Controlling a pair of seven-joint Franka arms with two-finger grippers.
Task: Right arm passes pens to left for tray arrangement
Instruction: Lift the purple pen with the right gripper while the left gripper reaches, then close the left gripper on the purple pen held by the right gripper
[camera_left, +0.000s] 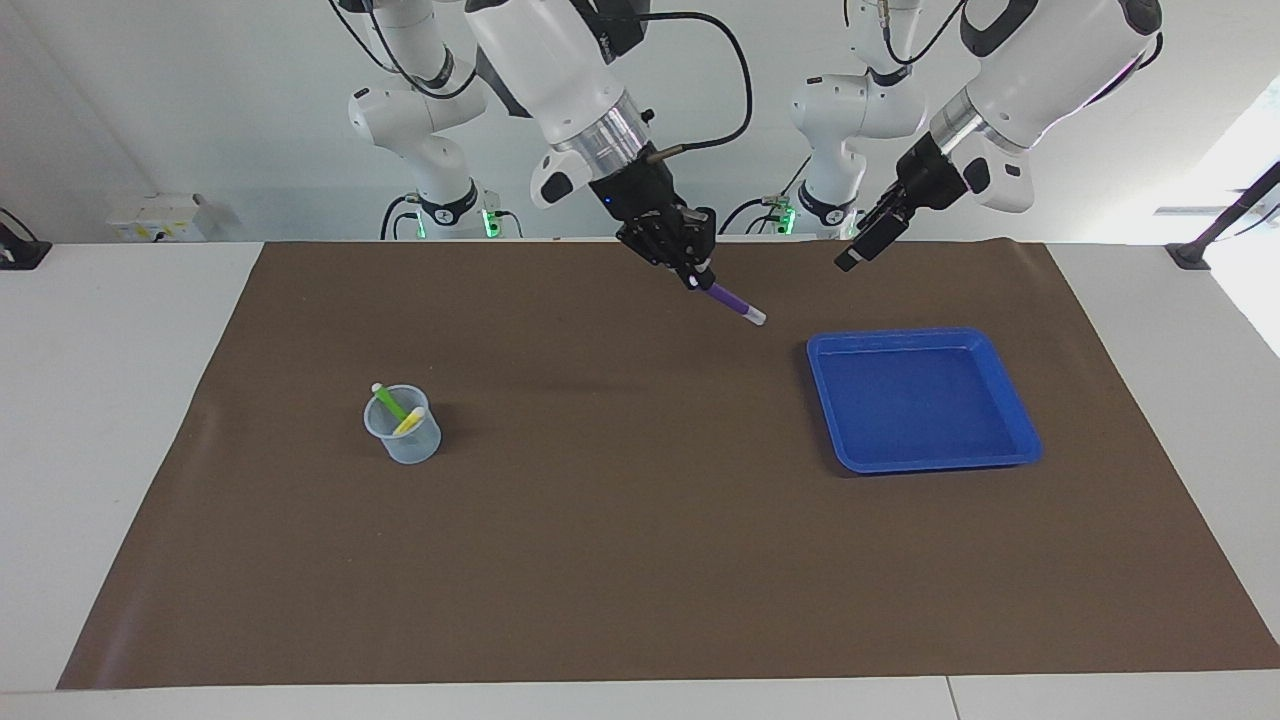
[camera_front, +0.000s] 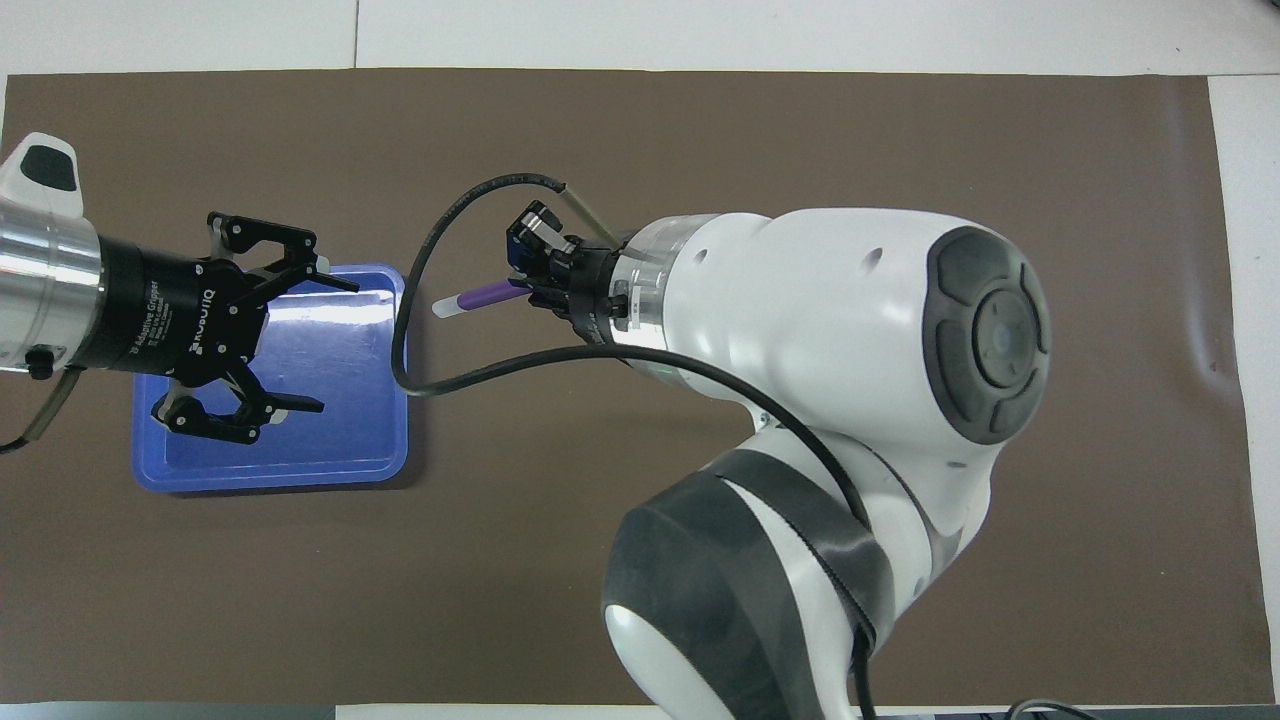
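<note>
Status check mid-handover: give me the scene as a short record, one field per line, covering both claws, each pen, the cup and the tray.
right claw: shut on the purple pen, raised over the brown mat
purple pen: tilted, whitish end pointing toward the tray
left claw: open, raised above the tray, holding nothing
handover: not yet made, the claws are apart
green pen: leaning in the cup
yellow pen: leaning in the cup
cup: upright on the mat, toward the right arm's end
tray: empty, toward the left arm's end
</note>
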